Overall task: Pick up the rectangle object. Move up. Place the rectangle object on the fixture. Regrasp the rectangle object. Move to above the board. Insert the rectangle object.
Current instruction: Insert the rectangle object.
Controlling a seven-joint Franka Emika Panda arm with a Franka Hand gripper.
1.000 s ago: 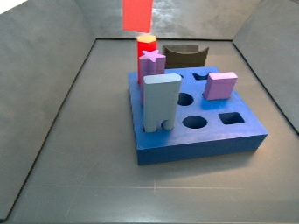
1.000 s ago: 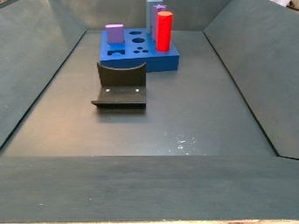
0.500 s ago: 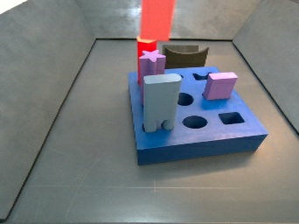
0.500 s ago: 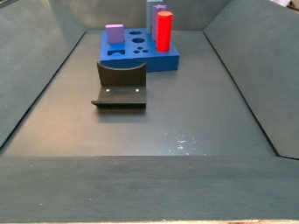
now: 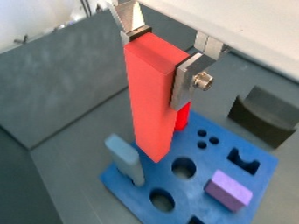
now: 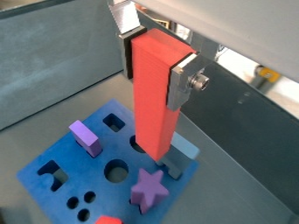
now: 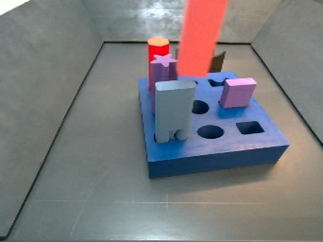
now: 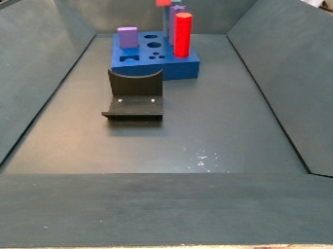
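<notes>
Your gripper (image 5: 162, 54) is clamped on the long salmon-red rectangular bar (image 5: 151, 96), held upright above the thick blue square board (image 6: 56, 174) (silver fingers (image 6: 183, 81) on its upper end). Dark curved-top fixture (image 8: 135, 93) sits apart.

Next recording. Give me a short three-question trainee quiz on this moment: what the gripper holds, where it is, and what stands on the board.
1. True or false: the gripper is shut on the rectangle object.
2. Does the bar hang over the board or the fixture?
3. What colour is the star-shaped peg?

Key: 1. True; its fingers clamp the upright red bar. 2. Over the board. 3. Purple.
</notes>
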